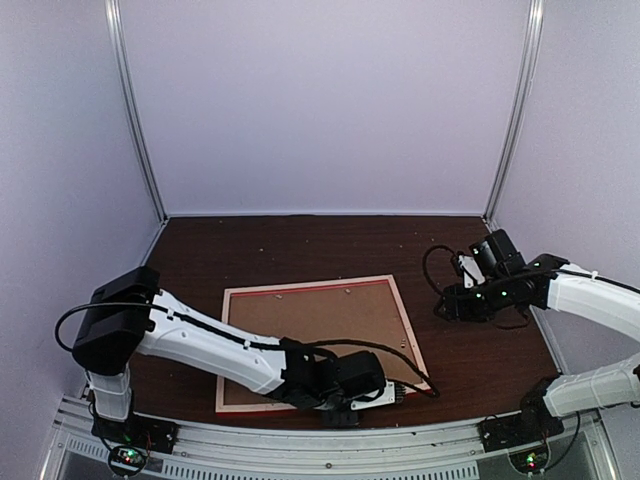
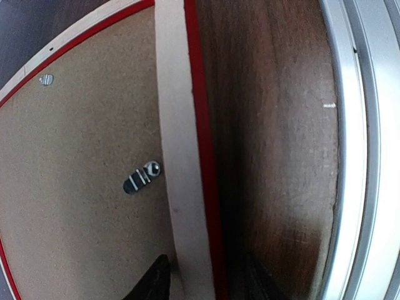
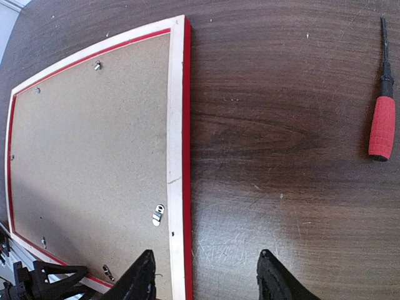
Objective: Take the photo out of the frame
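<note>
**Item: thin rectangular picture frame, red-edged with a pale wood rim (image 1: 300,287).** It lay face down on the dark brown wooden table (image 1: 300,240), with its near edge close to the arms' bases. A plain brown backing board (image 1: 320,330) filled the opening. At least one small metal turn clip (image 2: 142,177) was screwed beside the rim, its tab reaching over the board.

**Item: the photo.** Not in view. Judged to be inside the frame under the board.

**Item: left gripper (image 2: 206,281).** It was low at the frame's near right part. Its fingers stood apart and straddled the rim, one over the board and one outside the red edge. No clamping showed.

**Item: right gripper (image 3: 206,278).** It was part open and held nothing, hanging over bare table just beside the frame's right edge.

**Item: red-handled screwdriver with black shaft (image 3: 381,125).** It lay on the table well apart from the frame.

**Hazards, as judged.**
- With the clip over the board, lifting by the rim would raise frame, board and print as one piece, freeing nothing.
- A narrow hold on the thin rim could slip, so the frame might skid toward the near metal rail.
- Forcing the board past unturned clips could crease the print beneath.
</note>
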Action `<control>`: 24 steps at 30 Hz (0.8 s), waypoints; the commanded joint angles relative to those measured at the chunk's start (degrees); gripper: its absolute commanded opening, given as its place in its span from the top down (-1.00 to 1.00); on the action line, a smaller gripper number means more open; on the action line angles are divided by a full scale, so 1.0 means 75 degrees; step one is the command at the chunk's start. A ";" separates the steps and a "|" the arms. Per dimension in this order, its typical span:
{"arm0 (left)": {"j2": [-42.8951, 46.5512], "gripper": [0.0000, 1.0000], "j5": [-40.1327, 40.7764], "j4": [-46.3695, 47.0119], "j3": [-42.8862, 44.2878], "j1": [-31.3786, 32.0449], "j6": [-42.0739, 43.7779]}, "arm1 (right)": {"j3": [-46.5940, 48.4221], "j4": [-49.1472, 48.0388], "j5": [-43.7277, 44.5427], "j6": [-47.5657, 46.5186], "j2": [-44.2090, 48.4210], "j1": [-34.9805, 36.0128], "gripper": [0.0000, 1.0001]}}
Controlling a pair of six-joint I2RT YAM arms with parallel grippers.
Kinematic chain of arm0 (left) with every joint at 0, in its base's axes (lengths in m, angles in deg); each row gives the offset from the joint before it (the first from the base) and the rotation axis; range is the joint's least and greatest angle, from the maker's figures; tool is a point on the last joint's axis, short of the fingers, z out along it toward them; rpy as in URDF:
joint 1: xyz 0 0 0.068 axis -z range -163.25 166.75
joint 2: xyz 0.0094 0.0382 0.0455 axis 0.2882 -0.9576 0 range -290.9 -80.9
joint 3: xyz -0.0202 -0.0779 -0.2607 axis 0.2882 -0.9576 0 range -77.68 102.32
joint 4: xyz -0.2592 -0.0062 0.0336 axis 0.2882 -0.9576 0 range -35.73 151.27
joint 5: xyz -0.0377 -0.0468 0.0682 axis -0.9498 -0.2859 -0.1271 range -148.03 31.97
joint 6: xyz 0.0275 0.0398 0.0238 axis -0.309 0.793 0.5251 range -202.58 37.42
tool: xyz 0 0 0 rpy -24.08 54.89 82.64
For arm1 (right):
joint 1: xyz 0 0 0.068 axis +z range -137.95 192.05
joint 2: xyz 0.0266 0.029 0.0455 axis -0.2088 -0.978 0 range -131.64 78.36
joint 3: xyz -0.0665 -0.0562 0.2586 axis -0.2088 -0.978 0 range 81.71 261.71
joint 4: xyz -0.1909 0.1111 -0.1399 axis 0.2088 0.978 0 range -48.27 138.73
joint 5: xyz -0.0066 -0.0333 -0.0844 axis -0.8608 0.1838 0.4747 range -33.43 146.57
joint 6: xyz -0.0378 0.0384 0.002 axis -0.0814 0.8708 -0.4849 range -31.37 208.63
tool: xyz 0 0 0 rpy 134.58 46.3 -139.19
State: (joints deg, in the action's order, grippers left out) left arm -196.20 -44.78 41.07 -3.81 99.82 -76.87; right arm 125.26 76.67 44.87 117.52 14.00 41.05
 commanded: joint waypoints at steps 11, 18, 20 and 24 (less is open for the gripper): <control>-0.0707 0.61 -0.0967 -0.1180 0.0159 -0.0390 -0.0414 | -0.0006 0.0158 0.0241 0.0068 0.0202 0.0083 -0.08; -0.0564 0.91 -0.1069 -0.1236 0.0325 -0.0398 -0.0512 | -0.0145 0.0063 -0.0386 0.0081 0.0144 0.0083 -0.17; -0.0397 0.92 -0.1252 -0.1183 0.0346 -0.0456 -0.0603 | -0.0237 0.0069 -0.0755 0.0054 0.0181 0.0083 -0.27; 0.0020 0.93 -0.1599 -0.1069 0.0341 -0.0579 -0.0738 | -0.0578 -0.0019 -0.1749 0.0139 0.0319 0.0083 -0.65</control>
State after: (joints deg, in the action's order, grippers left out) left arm -197.04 -52.12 37.63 -0.29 96.67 -81.24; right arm 123.60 76.89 39.64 117.69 14.66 41.31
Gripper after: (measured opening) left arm 0.158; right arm 0.749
